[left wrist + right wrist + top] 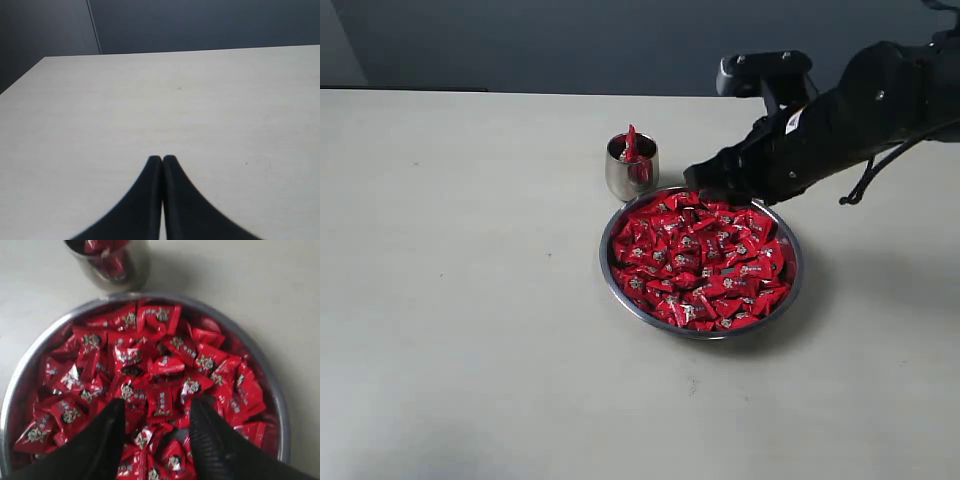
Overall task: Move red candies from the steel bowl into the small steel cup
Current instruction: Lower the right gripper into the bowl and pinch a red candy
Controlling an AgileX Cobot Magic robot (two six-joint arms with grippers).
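The pale table (470,330) lies wide and bare, and the action sits around its middle. The right arm (865,105) reaches in from the right edge, low over the steel bowl (701,335). The bowl is heaped to the rim with red candies (705,262).

The right gripper (157,410) hangs over the side of the pile toward the far edge, jaws spread and nothing between them. Whether the tips touch the wrappers, the pictures do not tell. Over on the left, the left gripper (162,161) is pressed shut on nothing, above bare table.

Here is the trouble. The wrappers are slick and packed tight, so a closing pinch could squirt a piece away or drag up several at once, and extras may spill over the thin rim. A hard downward push near that rim might tip or slide the shallow bowl.

The small steel cup (623,183) stands just beside the bowl, toward the far edge. One candy already pokes above its lip, so that narrow mouth looks easy to miss or to knock over.
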